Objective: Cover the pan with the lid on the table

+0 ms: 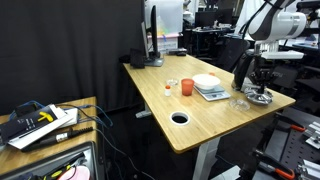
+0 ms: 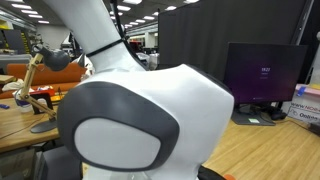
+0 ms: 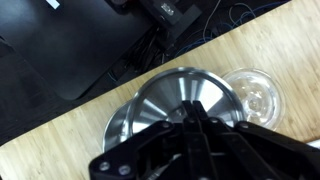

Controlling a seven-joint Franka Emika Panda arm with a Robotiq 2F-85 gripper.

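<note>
Franka arm bends over the counter (image 1: 190,130), end effector (image 3: 190,110) pointing straight down, closed on the lid's (image 3: 170,92) centre.
In the wrist view the lid sits over the pan (image 3: 113,128), whose rim shows at 8 o'clock; a clear glass round piece (image 3: 255,95) lies just beside it at 3 o'clock.

You see the lid (image 3: 185,92) shining silver with radial glints, and the pan (image 3: 114,127) a duller silvery grey. Your end effector (image 3: 190,112) is black. The surface (image 3: 60,150) is pale wood, finely grained. In an exterior view, the cup (image 1: 186,88) is orange-red and the bowl (image 1: 207,80) white.
</note>
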